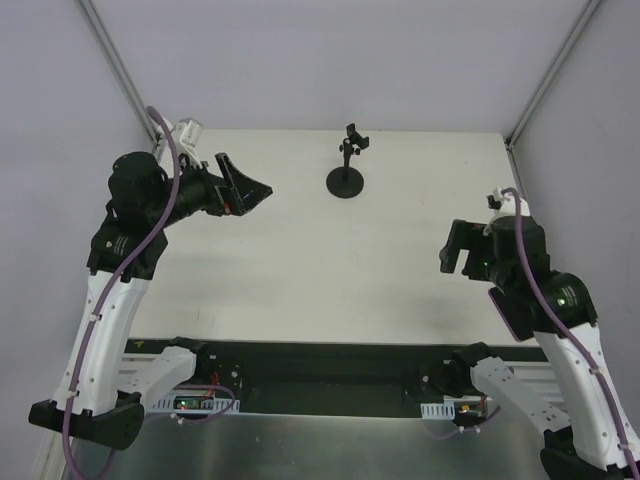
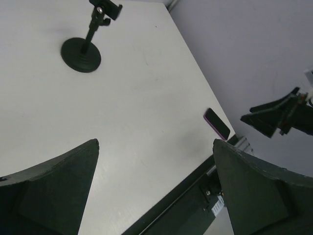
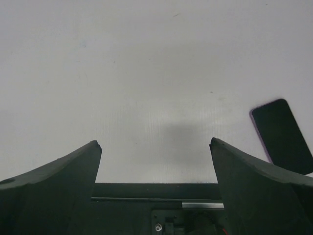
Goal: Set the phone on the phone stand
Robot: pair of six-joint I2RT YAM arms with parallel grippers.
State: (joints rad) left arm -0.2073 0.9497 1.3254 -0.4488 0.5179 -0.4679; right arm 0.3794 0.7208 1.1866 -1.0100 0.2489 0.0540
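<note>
Trouble looks most likely at the pickup. The phone (image 3: 282, 135) lies flat on the table (image 1: 300, 260), well away from the phone stand (image 1: 347, 165), over toward the near right edge. It is thin and glossy, so fingers closing on its sides may skid over it or nudge it toward that edge instead of lifting it. A second risk comes later: the stand has a thin post on a small round base, and its clamp on top is small. A phone brought in crooked or pushed too hard could tip the stand or slip out of the clamp.

The right gripper (image 3: 154, 142) hangs above the table, far from the stand, with its fingers spread wide and nothing between them. In its wrist view the phone sits outside the gap, off to the right of the right-hand finger, with one corner hidden behind it. The right arm hides part of the phone from the overhead camera.

The left gripper (image 2: 155, 144) is raised, nearer the stand than the phone, also spread wide and empty.
</note>
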